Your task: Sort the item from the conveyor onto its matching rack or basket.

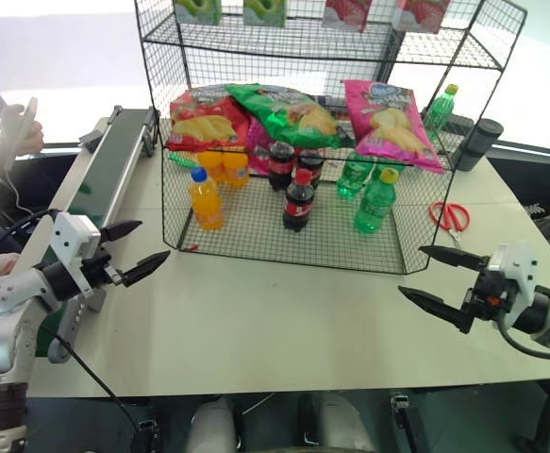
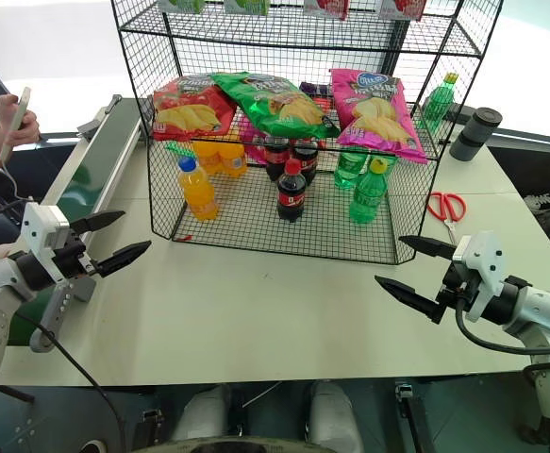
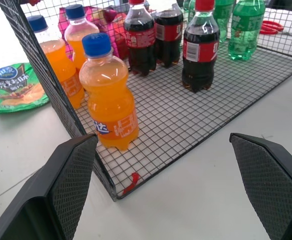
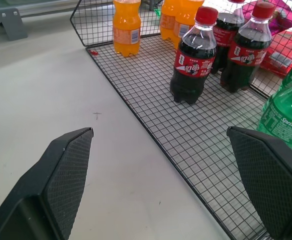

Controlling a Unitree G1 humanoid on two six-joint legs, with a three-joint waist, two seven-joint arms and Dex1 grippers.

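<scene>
The crinkly magenta-pink chip bag (image 1: 393,123) is seen at twelve o'clock from the nearer right gripper (image 1: 441,280); both grippers are wide open and empty.

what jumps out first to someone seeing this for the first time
The big black wire rack at the table's far side dominates, with red, green and magenta-pink chip bags on its middle tier. Below stand orange soda bottles, cola and green bottles. Both grippers, left and right, hover open in front.

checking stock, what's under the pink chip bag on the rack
Green soda bottles stand on the rack's bottom tier beneath the pink chip bag. Bottles farther back are partly covered by the bag.
</scene>
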